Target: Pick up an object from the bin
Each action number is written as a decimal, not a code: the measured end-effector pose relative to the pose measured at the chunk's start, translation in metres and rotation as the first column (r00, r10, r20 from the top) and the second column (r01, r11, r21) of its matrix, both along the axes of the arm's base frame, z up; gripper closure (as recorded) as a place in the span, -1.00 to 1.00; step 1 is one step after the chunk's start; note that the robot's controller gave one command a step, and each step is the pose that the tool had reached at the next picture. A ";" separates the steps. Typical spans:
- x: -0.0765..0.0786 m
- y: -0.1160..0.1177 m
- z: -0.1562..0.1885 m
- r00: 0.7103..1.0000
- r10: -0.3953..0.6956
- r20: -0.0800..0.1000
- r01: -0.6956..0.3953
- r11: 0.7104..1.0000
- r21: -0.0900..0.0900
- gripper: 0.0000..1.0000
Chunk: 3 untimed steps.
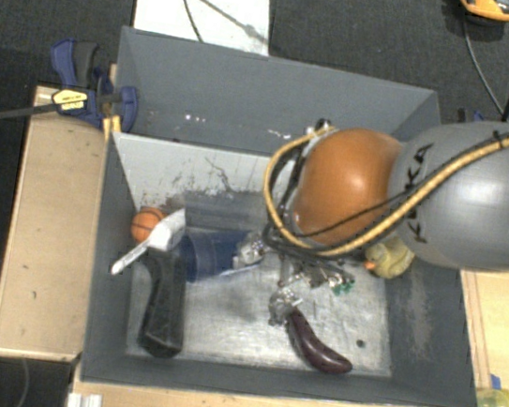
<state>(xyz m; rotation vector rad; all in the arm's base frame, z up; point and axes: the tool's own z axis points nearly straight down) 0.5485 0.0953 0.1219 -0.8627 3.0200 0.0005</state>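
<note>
- Silver arm comes in from the right, bent down into the grey metal bin. Its orange dome cover, looped with black-and-yellow cables, sits above and behind the aubergine.
- End effector points down, low over the bin floor, at the upper left tip of the dark purple aubergine-shaped toy. Contact unclear, and cannot tell if it is wide or narrow.
- Aubergine lies flat on the floor near the front wall, not lifted.
- Left of the aubergine: blue cylinder on its side.
- Further left: white plastic scoop, with a small orange ball just behind it.
- Black oblong block well left of the aubergine, by the left wall.
- Pale yellow lump up and right of the aubergine, under the arm.
</note>
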 end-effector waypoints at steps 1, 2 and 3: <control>0.003 -0.015 -0.005 0.995 0.104 -0.001 -0.104 0.995 0.000 1.00; 0.003 -0.015 -0.005 0.995 0.102 -0.001 -0.102 0.995 0.001 -1.00; 0.003 -0.015 -0.005 0.995 0.101 -0.001 -0.101 0.995 0.001 -1.00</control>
